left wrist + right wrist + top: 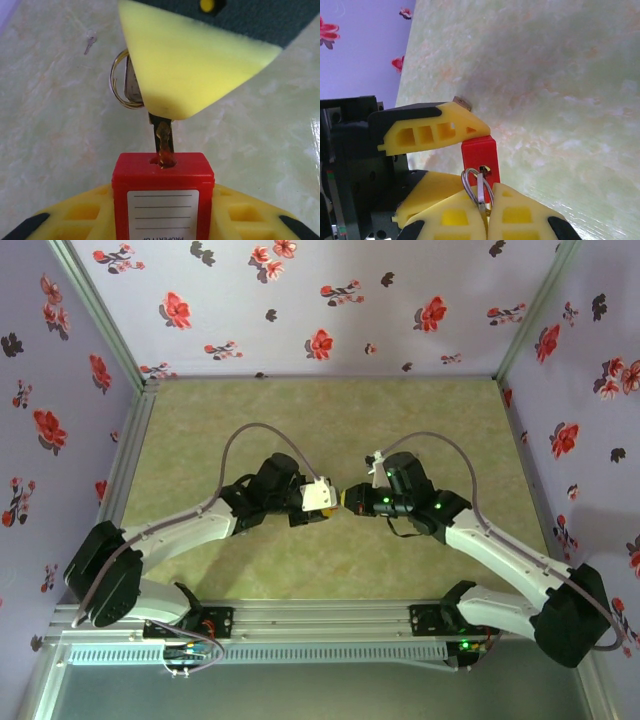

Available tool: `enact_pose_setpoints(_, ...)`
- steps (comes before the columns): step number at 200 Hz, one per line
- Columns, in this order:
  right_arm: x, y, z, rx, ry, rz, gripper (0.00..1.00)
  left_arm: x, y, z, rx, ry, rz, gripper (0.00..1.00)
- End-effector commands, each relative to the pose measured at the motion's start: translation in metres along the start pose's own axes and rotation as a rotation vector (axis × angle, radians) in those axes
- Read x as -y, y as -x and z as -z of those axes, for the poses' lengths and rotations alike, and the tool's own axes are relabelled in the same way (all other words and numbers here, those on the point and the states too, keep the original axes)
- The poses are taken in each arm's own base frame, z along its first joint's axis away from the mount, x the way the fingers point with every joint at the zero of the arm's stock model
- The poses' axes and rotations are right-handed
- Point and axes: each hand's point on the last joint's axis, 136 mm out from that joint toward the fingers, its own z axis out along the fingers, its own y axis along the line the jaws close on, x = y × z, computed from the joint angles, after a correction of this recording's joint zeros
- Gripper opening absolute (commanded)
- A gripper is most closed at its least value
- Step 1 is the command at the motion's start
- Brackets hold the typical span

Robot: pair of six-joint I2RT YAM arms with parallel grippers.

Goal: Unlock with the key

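The red-bodied padlock, with a white label, is clamped between my left gripper's yellow fingers; the left gripper is shut on it. The key is a thin dark blade whose tip is inside the padlock's keyhole. Its head is pinched in my right gripper, which is shut, and a steel key ring loops out from it. In the right wrist view the red padlock sits between the left gripper's two fingers. From above, the left gripper and right gripper meet tip to tip above the table's middle.
The pale green marbled table is walled by floral purple panels at the back and both sides. A tiny pale metal piece lies on the table to the left in the left wrist view. Open tabletop lies beyond the grippers.
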Motion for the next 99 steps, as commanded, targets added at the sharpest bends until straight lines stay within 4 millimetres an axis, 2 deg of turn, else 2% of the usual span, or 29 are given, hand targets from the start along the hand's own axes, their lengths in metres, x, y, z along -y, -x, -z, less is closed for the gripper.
enact_pose_setpoints(1, -0.022, -0.029, -0.005, -0.114, 0.113, 0.033, 0.00, -0.026, 0.153, 0.060, 0.550, 0.136, -0.188, 0.00)
enact_pose_setpoints(48, 0.001, -0.042, 0.005, -0.159, -0.022, 0.234, 0.00, -0.001, 0.171, 0.073, 0.622, -0.095, -0.109, 0.00)
enact_pose_setpoints(70, 0.001, -0.041, 0.004, -0.186, -0.041, 0.237, 0.00, -0.006, 0.172, 0.074, 0.628, -0.059, -0.112, 0.00)
enact_pose_setpoints(99, -0.002, -0.038, -0.010, -0.182, -0.009, 0.131, 0.00, -0.019, 0.175, 0.068, 0.619, 0.066, -0.140, 0.00)
